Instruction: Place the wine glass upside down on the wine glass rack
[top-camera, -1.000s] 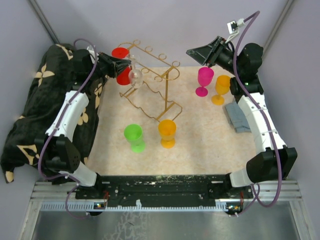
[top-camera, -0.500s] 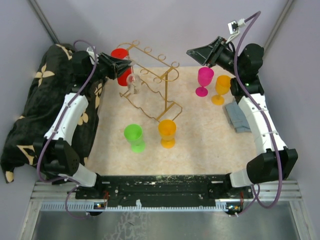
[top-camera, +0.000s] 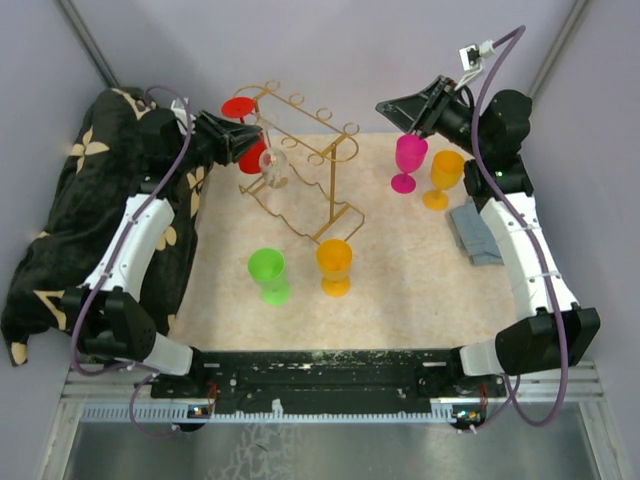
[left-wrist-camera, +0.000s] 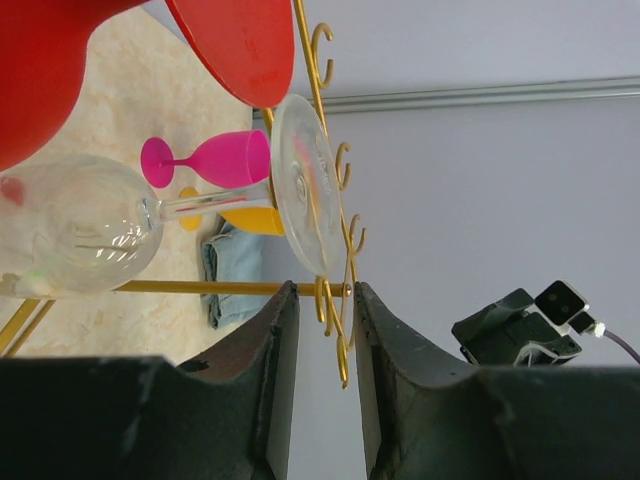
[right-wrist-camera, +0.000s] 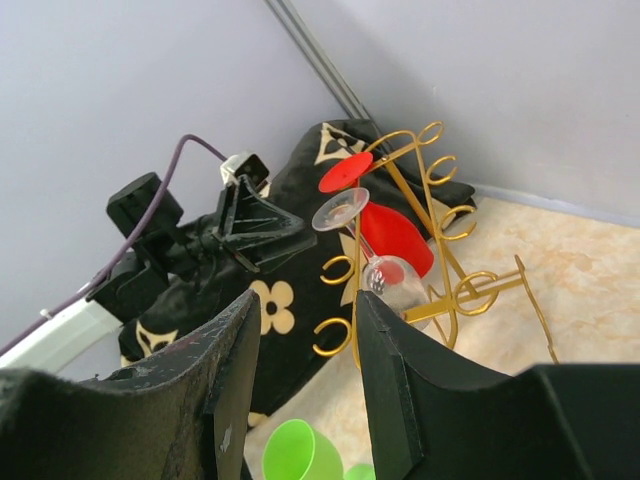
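**Hanging, unheld**

Gold thin-wire wine glass rack (top-camera: 303, 165): left gripper (left-wrist-camera: 325, 300) beside it, parted and empty; right gripper (right-wrist-camera: 305, 305) well off, parted too. The clear wine glass (left-wrist-camera: 205, 200) hangs upside down from the rack's loops, just beyond the left gripper.

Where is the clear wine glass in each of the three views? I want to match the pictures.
Top external: clear wine glass, upper left of centre, at the gold rack.
Left wrist: left half, lying sideways, bowl at left edge.
Right wrist: centre, foot up, bowl down.
Shared landmark: the red glass right beside it.
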